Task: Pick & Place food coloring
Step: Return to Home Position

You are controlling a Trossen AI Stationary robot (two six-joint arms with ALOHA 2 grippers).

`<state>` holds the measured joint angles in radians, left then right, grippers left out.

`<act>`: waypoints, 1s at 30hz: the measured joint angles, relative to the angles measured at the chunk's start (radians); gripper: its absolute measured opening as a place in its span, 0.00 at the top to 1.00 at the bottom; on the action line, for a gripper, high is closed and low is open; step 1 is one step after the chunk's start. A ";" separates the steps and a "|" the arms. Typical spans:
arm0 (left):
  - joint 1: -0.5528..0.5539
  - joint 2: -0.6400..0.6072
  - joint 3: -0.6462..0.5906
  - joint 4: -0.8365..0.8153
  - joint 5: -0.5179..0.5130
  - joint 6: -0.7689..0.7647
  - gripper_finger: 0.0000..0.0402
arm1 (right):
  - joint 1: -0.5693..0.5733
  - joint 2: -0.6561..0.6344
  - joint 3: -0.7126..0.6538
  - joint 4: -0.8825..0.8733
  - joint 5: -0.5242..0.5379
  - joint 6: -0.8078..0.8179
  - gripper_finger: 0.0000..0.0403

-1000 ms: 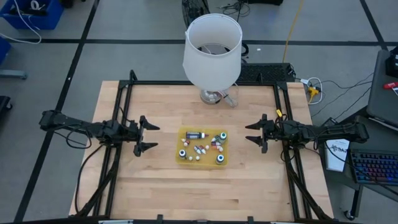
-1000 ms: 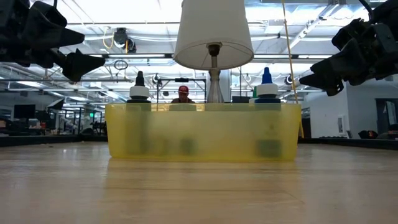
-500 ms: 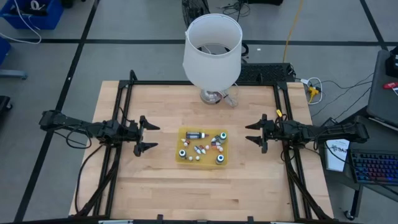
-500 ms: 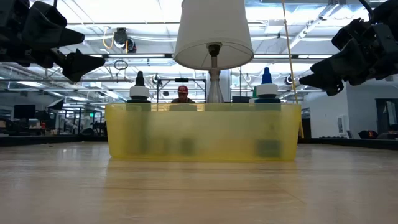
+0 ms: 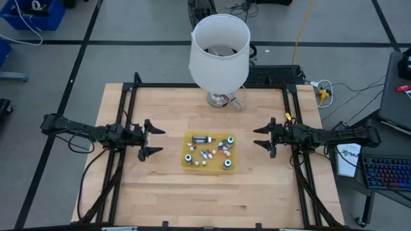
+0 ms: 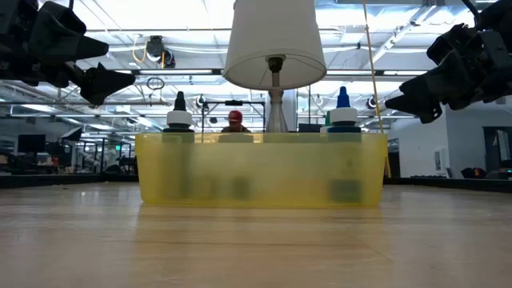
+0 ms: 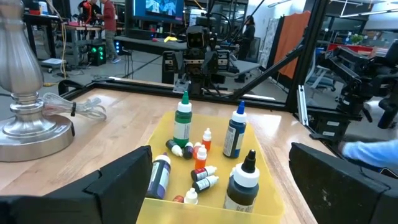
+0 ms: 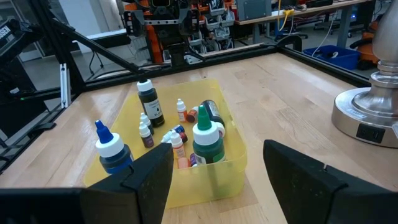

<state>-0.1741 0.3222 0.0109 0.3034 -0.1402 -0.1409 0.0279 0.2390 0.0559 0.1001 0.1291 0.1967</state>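
Note:
A deep yellow tray (image 5: 189, 163) sits mid-table and holds the food coloring (image 5: 209, 154): several tiny whitish bottles with coloured caps lying in a cluster (image 7: 198, 163), and larger dark bottles with white collars standing upright near the corners (image 8: 207, 138). One dark bottle lies on its side (image 7: 158, 177). My left gripper (image 5: 152, 138) hovers open to the tray's left. My right gripper (image 5: 262, 139) hovers open to its right. Both are above the table and apart from the tray.
A lamp with a big white shade (image 5: 219, 45) stands on its metal base (image 7: 28, 127) at the table's far edge behind the tray. Black frame rails (image 5: 128, 109) run along both sides. Bare wood lies in front of the tray. A person shows in the room beyond (image 6: 234, 119).

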 joint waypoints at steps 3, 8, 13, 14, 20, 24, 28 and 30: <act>0.000 0.000 0.000 0.000 0.000 0.001 0.06 | 0.000 0.000 0.000 0.000 0.000 0.000 0.41; 0.000 0.000 0.000 0.000 0.000 0.000 0.06 | 0.000 0.000 0.000 0.000 0.000 0.000 0.41; 0.000 0.000 0.000 0.000 0.000 -0.002 0.06 | 0.000 0.000 0.000 0.000 0.000 0.000 0.41; 0.000 0.000 0.000 0.000 0.000 -0.003 0.06 | 0.000 0.000 0.000 0.000 0.000 0.000 0.41; 0.000 0.000 0.000 0.000 0.000 0.001 0.06 | 0.000 0.000 0.000 0.000 0.000 0.000 0.41; 0.000 0.000 0.000 0.000 0.000 0.001 0.06 | 0.000 0.000 0.000 0.000 0.000 0.000 0.41; 0.000 0.000 0.000 0.000 0.000 0.001 0.06 | 0.000 0.000 0.000 0.000 0.000 0.000 0.41; 0.000 0.000 0.000 0.000 0.000 0.001 0.06 | 0.000 0.000 0.000 0.000 0.000 0.000 0.41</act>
<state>-0.1741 0.3222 0.0109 0.3035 -0.1402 -0.1394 0.0277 0.2390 0.0559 0.0999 0.1291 0.1967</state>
